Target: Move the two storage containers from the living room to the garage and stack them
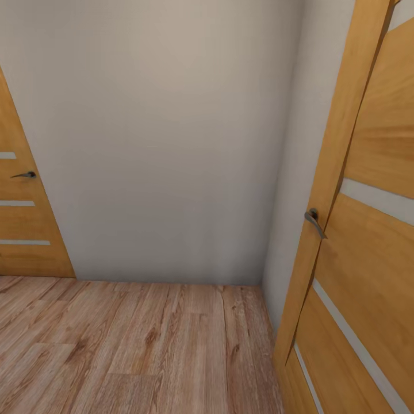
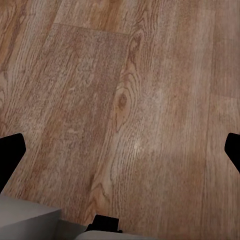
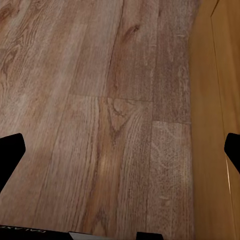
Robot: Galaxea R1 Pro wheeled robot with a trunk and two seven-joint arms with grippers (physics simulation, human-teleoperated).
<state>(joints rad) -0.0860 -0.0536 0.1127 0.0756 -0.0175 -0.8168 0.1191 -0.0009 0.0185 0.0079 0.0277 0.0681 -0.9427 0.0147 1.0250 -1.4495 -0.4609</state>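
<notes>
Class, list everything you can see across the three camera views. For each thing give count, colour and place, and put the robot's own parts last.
Wall: one, pale beige-grey, straight ahead in the head view, meeting a second wall face at a corner on the right.
Doors: two, honey-coloured wood with pale horizontal strips; one at the far left, one close on the right, standing out from the wall.
Door handles: two, dark metal levers; one on the left door, one on the right door's edge.
Floor: one, light brown wood planks, below the wall and under both wrist cameras.
Left claw: black fingertips at the frame edges, spread wide, nothing between them.
Right claw: the same, spread wide, beside the right door.
</notes>
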